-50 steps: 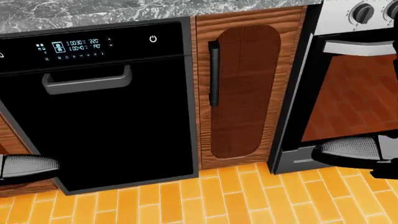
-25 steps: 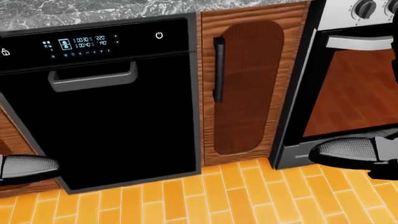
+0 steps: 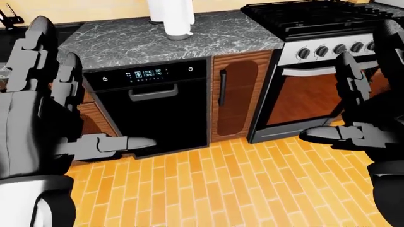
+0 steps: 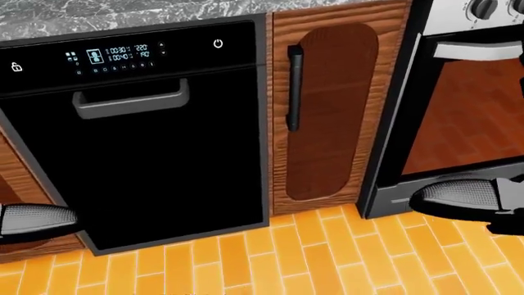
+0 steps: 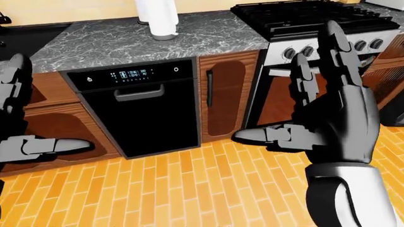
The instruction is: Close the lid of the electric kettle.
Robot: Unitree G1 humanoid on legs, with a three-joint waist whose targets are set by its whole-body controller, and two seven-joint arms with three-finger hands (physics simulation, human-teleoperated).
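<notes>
A grey marbled countertop (image 3: 157, 40) runs across the top of the left-eye view, above the black dishwasher (image 3: 155, 111) and the narrow wooden cabinet door (image 3: 237, 97). A white electric kettle (image 3: 172, 18) stands on it toward 12 o'clock. Below, an orange brick-pattern floor (image 3: 208, 189) fills 6 o'clock.

Both robot hands, left robot hand (image 3: 38, 127) and right robot hand (image 5: 335, 118), hang spread-fingered over bare orange floor (image 3: 208, 184), touching nothing. Beyond them a black dishwasher (image 4: 155, 141), narrow wooden cabinet door (image 4: 327, 110) and oven (image 3: 316, 90) form a closed wall. On the marble table (image 3: 157, 42), only a white electric kettle (image 3: 172, 19) stands
</notes>
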